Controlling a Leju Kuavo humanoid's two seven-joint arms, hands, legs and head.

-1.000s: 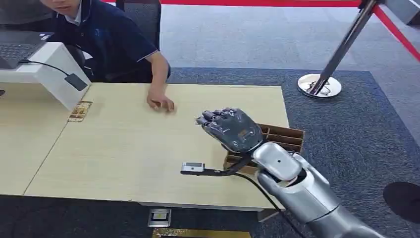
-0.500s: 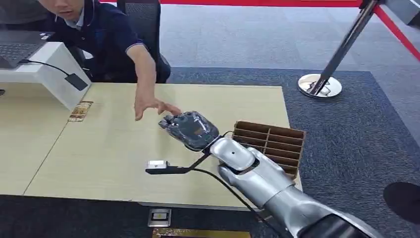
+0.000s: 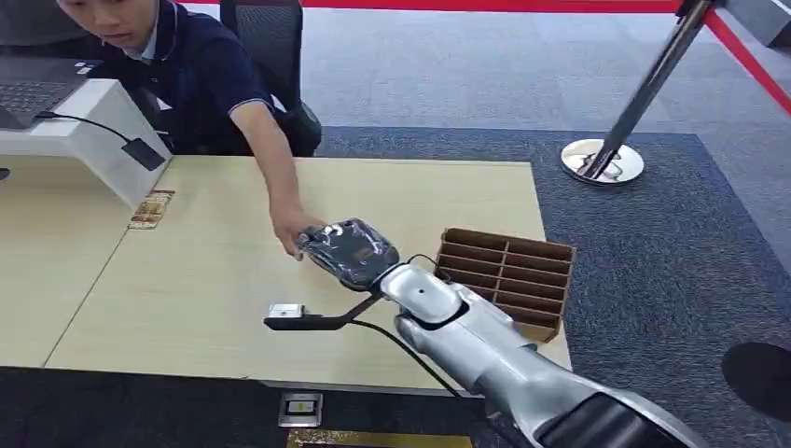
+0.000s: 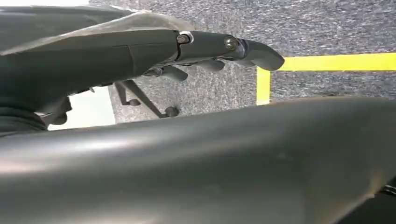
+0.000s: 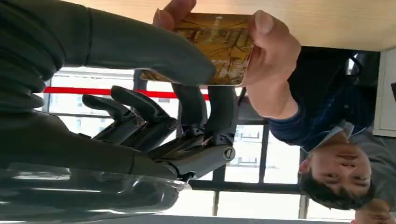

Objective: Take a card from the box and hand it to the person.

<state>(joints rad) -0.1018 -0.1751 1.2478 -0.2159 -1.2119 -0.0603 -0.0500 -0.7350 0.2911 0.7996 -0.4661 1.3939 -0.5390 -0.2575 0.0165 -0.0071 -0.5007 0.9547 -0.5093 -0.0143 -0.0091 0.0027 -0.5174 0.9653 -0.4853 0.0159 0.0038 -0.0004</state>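
Card (image 5: 219, 49) at handover. Head view: right hand (image 3: 347, 250) over worktop (image 3: 187, 280), meeting person's hand (image 3: 294, 227), box (image 3: 504, 275) behind. Left wrist view: left hand (image 4: 140, 51) hanging, fingers loosely extended, empty. Right wrist view: thumb and fingers (image 5: 205, 112) pinch card; person grips its far end. Hold steady, loosen once they pull.

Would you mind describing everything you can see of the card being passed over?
The card is a flat rectangle with a busy golden-brown printed face and pale edges; it looks glossy, like coated paper or plastic. In the right wrist view it is held off the wooden table, pinched by the right hand between the thumb and fingers. The person's hand grips its far end, thumb across one corner. In the head view the card is hidden behind the two hands.
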